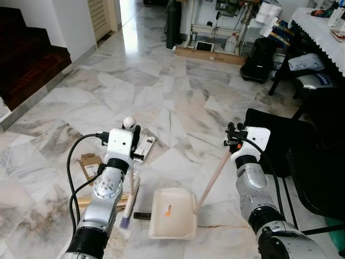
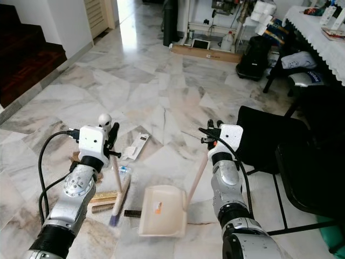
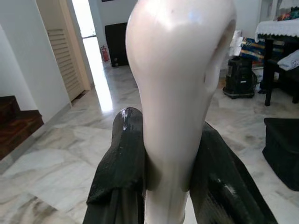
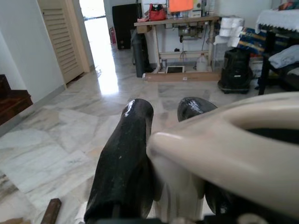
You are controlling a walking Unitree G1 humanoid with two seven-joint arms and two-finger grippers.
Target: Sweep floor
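Sweep barely begun: both tools in hand, litter not yet in the pan.

We see the left pincer point(image 1: 131, 131) closed on the brush point(image 1: 130, 186) handle, bristles low by the wood scraps point(image 2: 103, 200); the right pincer point(image 1: 233, 137) is closed on the dustpan point(image 1: 173, 213) handle, pan resting on the floor point(image 1: 161, 86) just beside the brush. We judge the pan empty; cardboard point(image 1: 90, 165), a flat packet point(image 2: 135, 145) and the scraps are left to collect. Floor is glossy veined marble; stairs point(image 1: 29, 59) to the left, a chair point(image 1: 291, 145) to the right, a cluttered bench point(image 1: 215, 27) far back.
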